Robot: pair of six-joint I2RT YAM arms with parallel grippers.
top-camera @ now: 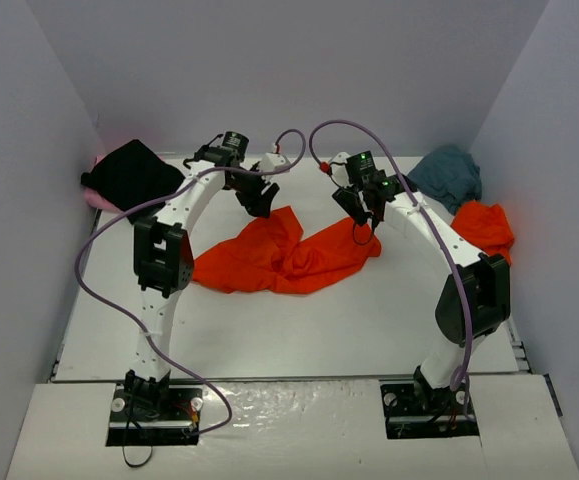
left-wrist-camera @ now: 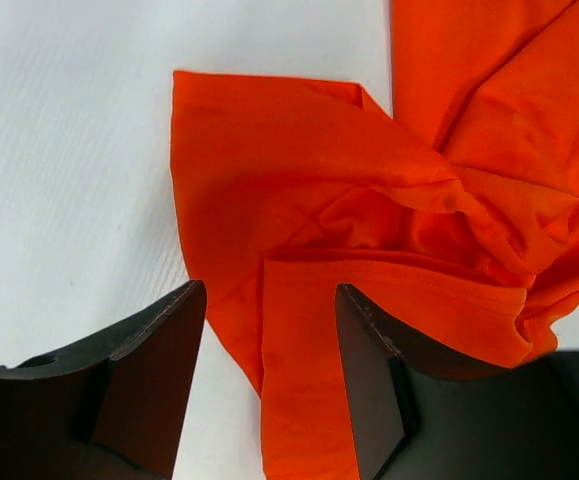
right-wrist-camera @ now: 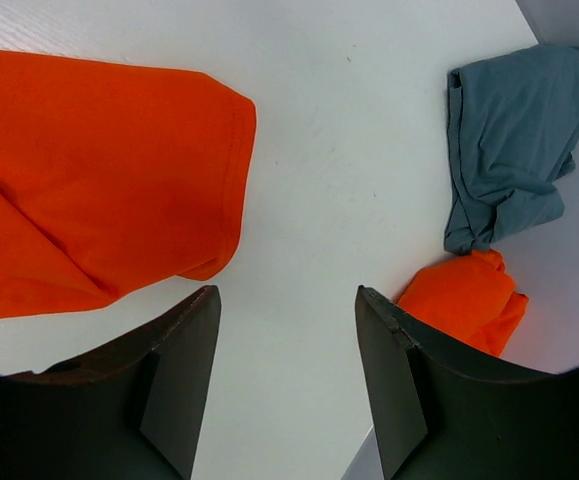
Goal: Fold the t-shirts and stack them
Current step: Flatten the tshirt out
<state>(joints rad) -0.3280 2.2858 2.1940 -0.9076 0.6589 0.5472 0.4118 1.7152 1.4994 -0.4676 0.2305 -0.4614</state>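
Centre of the table: you have one orange t-shirt lying crumpled and half spread, its folds bunched toward the middle.

Your left gripper hangs over the far left part of that shirt. From the left wrist view its jaws stand apart, and a hemmed edge of the orange t-shirt runs through the gap between them. Nothing is pinched. Whether the fingertips touch the cloth or hover just above it, you cannot tell from this angle.

Your right gripper sits above the shirt's far right end. In its wrist view the jaws are also parted, with bare table between them and the sleeve of the orange t-shirt off to the left, clear of the fingers.

Far right corner: the teal-grey t-shirt is heaped, with the second orange t-shirt bunched just beside it, nearer you. They touch in the right wrist view.

Far left corner: the black t-shirt is piled up, and a sliver of the pink t-shirt shows under it.
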